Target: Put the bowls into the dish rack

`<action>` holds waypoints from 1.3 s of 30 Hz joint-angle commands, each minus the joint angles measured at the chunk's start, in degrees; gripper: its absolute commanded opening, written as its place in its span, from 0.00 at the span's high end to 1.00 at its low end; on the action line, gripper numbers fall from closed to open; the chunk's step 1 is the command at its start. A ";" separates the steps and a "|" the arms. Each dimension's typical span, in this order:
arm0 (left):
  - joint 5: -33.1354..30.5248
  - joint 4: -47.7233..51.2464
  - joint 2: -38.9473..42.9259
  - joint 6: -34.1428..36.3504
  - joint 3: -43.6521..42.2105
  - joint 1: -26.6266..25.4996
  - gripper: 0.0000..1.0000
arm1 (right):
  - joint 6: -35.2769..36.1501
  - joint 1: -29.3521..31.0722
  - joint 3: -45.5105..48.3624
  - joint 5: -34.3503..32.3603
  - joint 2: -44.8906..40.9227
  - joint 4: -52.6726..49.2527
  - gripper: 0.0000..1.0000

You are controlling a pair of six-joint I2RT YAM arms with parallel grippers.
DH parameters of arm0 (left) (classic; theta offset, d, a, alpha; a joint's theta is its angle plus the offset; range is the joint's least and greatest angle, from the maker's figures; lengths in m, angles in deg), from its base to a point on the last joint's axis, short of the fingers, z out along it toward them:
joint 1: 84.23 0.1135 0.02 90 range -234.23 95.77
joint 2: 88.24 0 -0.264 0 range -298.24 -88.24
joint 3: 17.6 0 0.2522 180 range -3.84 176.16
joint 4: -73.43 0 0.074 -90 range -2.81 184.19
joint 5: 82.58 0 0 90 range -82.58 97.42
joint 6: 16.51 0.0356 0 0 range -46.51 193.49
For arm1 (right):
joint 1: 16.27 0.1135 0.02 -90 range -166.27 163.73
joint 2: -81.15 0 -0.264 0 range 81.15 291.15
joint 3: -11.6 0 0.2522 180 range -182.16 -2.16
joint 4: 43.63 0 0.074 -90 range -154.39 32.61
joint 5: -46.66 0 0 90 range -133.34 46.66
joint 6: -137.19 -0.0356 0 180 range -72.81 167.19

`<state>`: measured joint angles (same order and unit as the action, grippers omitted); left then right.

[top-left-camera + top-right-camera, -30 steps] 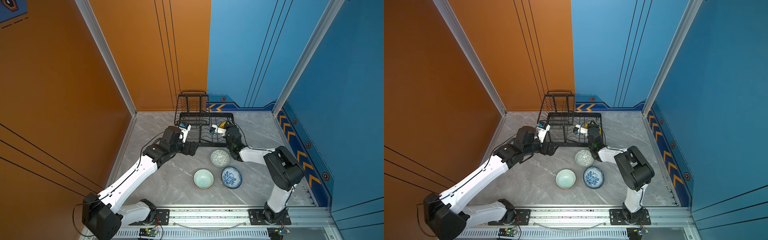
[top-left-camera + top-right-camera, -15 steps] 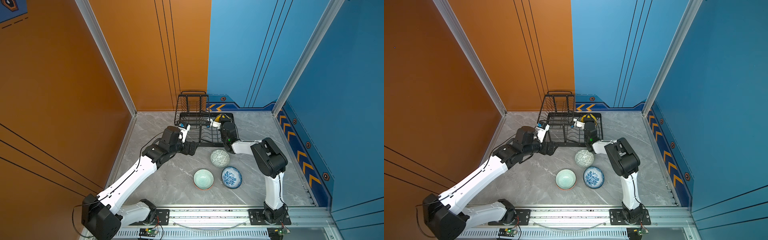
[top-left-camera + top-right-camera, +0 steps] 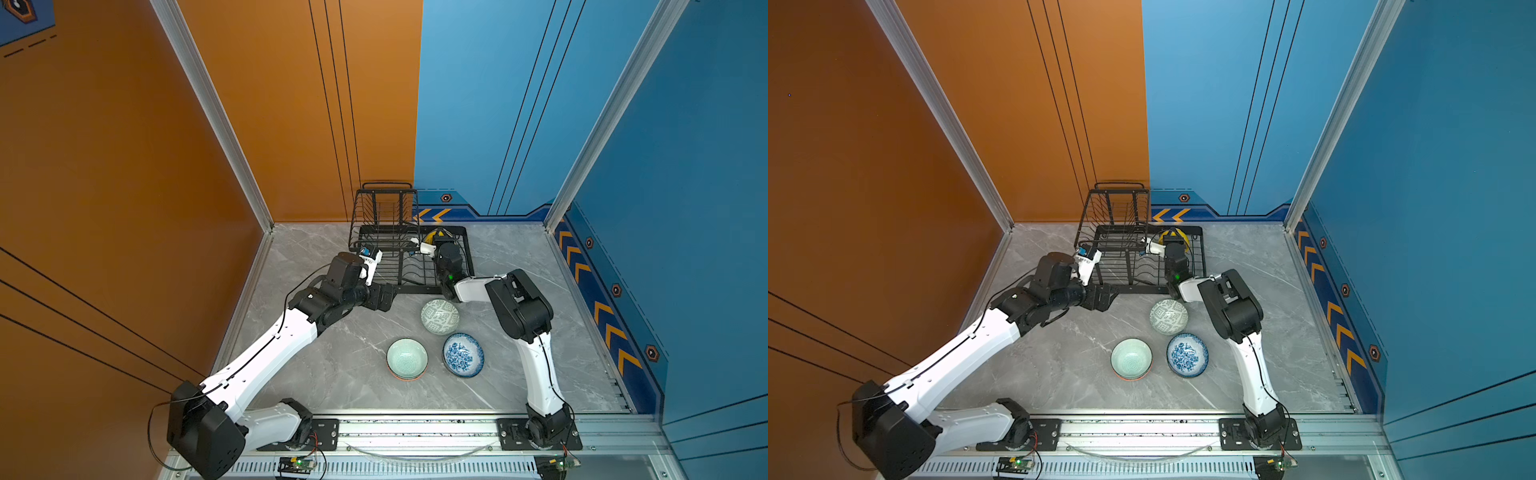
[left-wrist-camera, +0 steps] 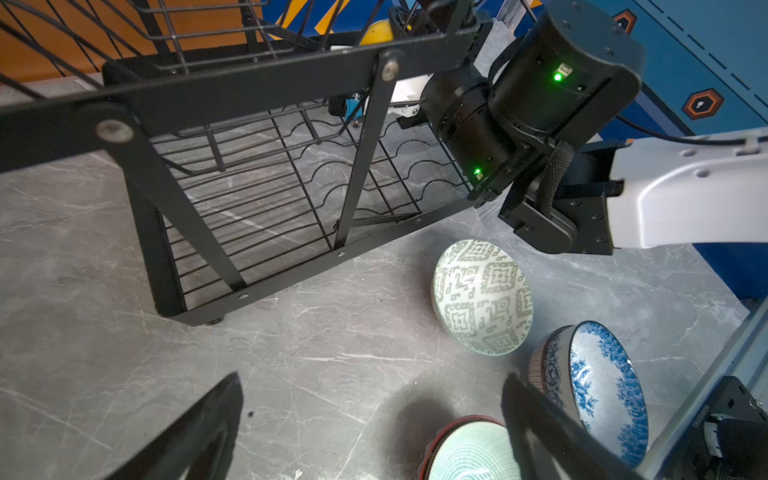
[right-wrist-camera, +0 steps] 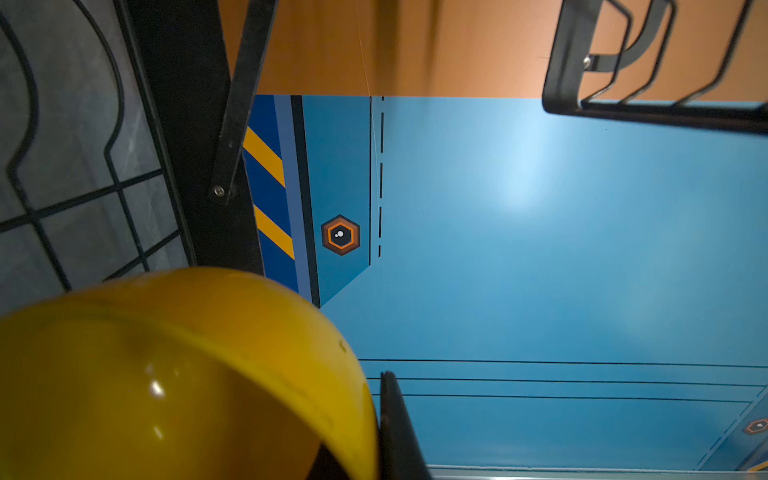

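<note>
The right gripper point(image 5: 370, 432) was clamped on the rim of the yellow bowl point(image 5: 174, 374), holding it over the far right part of the dish rack point(image 4: 257, 89). The bowl looked glossy, stiff and light, so probably slippery and easy to chip against the wires; the thin rim seemed the good place to hold it. The left gripper point(image 4: 372, 380) hung with jaws wide apart above the table, at the rack's near left corner, holding nothing.

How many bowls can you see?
5. The yellow bowl is held at the rack's back. On the table: the grey-green bowl, the blue bowl, and the mint bowl sitting inside an orange bowl. Another may hide under the blue one.
</note>
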<state>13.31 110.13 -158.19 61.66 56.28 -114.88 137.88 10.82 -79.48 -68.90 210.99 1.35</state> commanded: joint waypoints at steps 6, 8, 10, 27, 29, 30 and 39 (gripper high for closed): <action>0.97 0.79 -0.62 -0.12 2.19 0.60 0.02 | 0.40 -0.23 -6.73 2.09 3.41 1.87 1.00; 0.97 0.95 -0.62 -0.11 2.24 0.60 0.02 | 0.45 -0.22 -8.14 2.55 4.41 1.35 1.00; 0.94 1.14 -0.53 -0.12 2.33 0.64 0.02 | 0.34 -0.11 -9.45 2.98 5.24 0.71 1.00; 1.39 1.41 -0.50 0.50 2.30 0.87 0.02 | -1.03 1.01 -18.70 5.98 11.47 -1.79 1.00; 1.37 1.48 -0.36 0.50 2.01 0.95 0.02 | -1.22 1.08 -19.48 6.25 12.04 -1.70 1.00; 1.35 1.50 -0.17 0.50 1.89 0.94 0.02 | -1.33 1.20 -19.87 6.46 12.33 -1.79 1.00; 2.15 1.61 0.52 0.15 1.40 1.05 0.02 | -2.28 1.80 -22.55 8.03 14.90 -1.92 1.00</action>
<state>13.97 110.83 -158.59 61.70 57.33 -114.49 137.19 12.20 -99.67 -62.28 224.91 -1.40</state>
